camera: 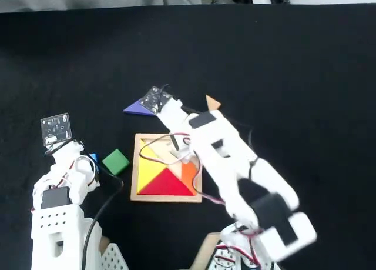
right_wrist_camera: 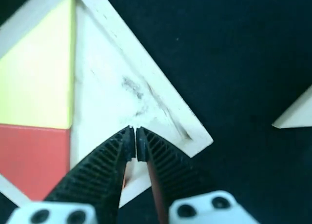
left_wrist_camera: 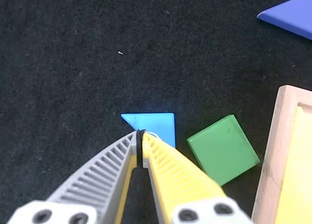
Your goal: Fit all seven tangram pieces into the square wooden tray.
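On the black surface (camera: pixel 294 76), the square wooden tray (camera: pixel 137 164) sits at the centre of the high view. It holds a yellow triangle (camera: pixel 150 167) on its left, a red triangle (camera: pixel 167 186) along its lower edge and an orange piece (camera: pixel 189 173) at its right, and its upper part is bare wood. The right arm lies across the tray's upper right corner, and the right tool (right_wrist_camera: pixel 135 136) is clenched on nothing, tips over the tray's bare wood. Just left of the tray lie a green square (camera: pixel 116 162) and a small blue triangle (camera: pixel 94 158). The left tool (left_wrist_camera: pixel 141 136), clenched and empty, has its tips over the blue triangle's edge. A purple triangle (camera: pixel 136 107) and a small orange triangle (camera: pixel 212 102) lie above the tray.
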Robot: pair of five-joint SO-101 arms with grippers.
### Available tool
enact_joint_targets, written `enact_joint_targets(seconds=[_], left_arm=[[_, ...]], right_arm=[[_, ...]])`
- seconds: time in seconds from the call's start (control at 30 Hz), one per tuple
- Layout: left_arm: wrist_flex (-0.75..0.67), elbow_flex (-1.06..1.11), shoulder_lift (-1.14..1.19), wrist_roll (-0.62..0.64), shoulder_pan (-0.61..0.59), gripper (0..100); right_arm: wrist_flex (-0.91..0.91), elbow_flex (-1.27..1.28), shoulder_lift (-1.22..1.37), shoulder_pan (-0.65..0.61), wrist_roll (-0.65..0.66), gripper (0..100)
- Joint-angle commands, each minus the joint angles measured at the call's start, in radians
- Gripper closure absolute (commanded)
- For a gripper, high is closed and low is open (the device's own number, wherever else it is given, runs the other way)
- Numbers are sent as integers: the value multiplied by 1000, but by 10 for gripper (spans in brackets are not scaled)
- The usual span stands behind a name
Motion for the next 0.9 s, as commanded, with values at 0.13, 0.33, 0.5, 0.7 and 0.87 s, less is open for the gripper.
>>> enact_joint_targets(seconds=[0.13, 0.33, 0.5, 0.7, 0.87], left_arm=[[-17, -21, -11, 9, 12, 970], [-95, -18, -11, -23, 1, 970], [-155, -7, -11, -117, -18, 970], [-164, 15, -11, -81, 44, 970], [-164, 16, -11, -81, 44, 970]], right_arm=[[-215, 173, -275, 94, -89, 988], [-358, 240, -280, 158, -160, 988], [-451, 298, -282, 158, -152, 988], [-443, 298, -282, 152, -152, 987], [-443, 300, -282, 152, -152, 987]])
